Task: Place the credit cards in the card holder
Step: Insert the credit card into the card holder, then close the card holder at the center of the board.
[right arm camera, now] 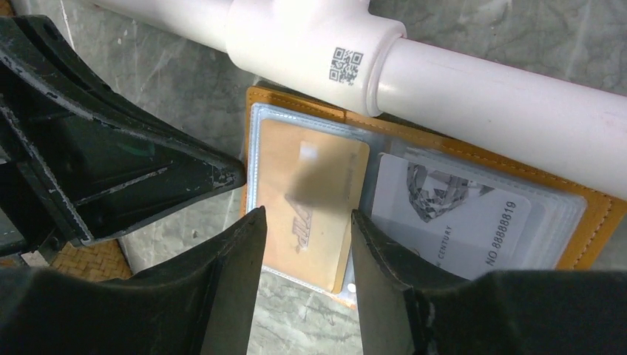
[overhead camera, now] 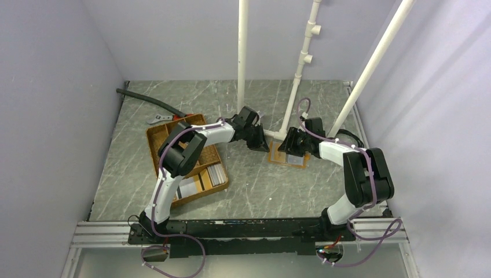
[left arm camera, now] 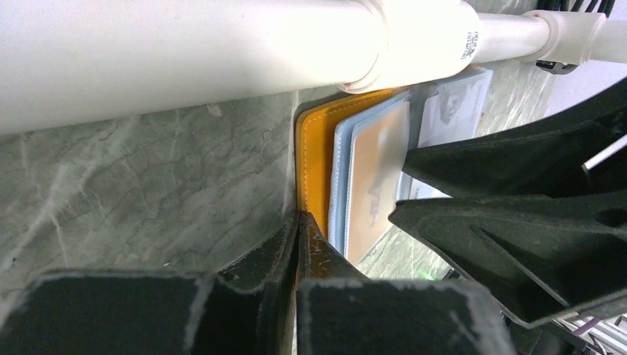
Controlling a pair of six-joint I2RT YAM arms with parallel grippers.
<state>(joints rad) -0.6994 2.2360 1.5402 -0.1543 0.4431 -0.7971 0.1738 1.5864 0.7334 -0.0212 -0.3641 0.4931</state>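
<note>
Orange-tan card holder [left arm camera: 314, 170] lay open right at the left gripper [left arm camera: 298, 222], jaws pinched shut on its edge. On the right gripper [right arm camera: 307, 214] the jaws were spread apart, a sleeved tan credit card [right arm camera: 314, 170] between them and a white card [right arm camera: 451, 214] just outside.
</note>
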